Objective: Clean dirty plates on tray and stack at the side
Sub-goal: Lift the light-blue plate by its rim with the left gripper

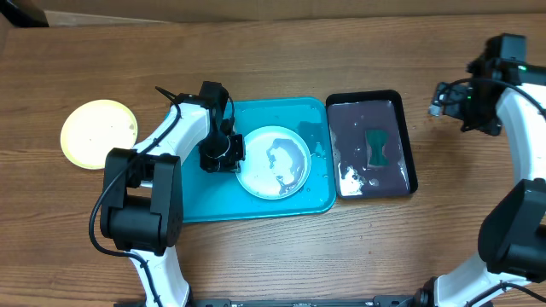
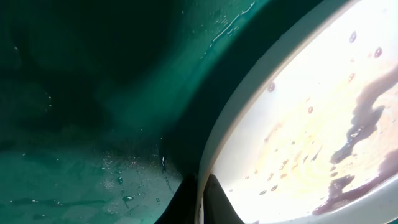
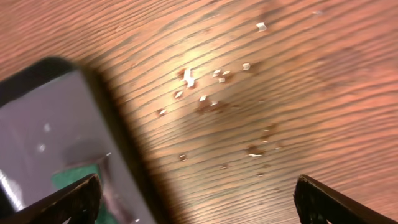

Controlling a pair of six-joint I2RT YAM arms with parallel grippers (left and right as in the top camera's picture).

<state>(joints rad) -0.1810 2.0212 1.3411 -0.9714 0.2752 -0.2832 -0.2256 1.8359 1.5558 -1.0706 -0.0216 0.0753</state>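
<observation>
Two plates are taken in only from overhead: a white plate [image 1: 273, 162], smeared dark, lies in the teal tray [image 1: 256, 205], and a pale yellow plate [image 1: 98, 134] sits on the table [image 1: 256, 51] well to the left, while the black tray [image 1: 363, 96] alongside holds murky liquid and a green sponge [image 1: 378, 147]. Both in the left wrist view and from overhead is the left gripper [image 2: 202, 200] shown closed tight on the white plate's rim. The right gripper [image 3: 199, 199] is seen spread wide and empty over wood dotted with pale specks [image 3: 188, 78], beside the black tray's corner.
</observation>
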